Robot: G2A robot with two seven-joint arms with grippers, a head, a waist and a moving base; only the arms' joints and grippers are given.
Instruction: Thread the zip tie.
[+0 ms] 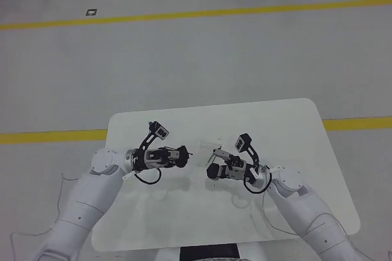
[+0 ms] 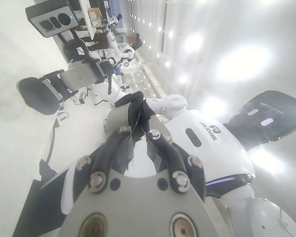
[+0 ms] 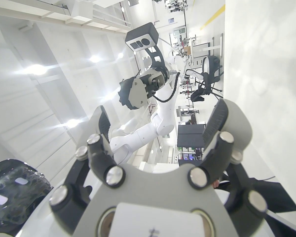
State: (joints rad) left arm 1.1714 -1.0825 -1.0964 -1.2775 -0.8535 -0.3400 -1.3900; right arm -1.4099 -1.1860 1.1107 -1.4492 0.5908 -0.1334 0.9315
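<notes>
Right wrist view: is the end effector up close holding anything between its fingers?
No, the right end effector has its two fingers spread wide apart, with nothing gripped between them.

One white rounded-corner table [image 1: 300,130]. Two grey-and-black two-finger grippers: left gripper [image 2: 137,107], right gripper [image 3: 160,117]. One thin dark zip tie [image 2: 136,124], pinched between left gripper's fingertips. Two yellow floor stripes [image 1: 183,15].
</notes>
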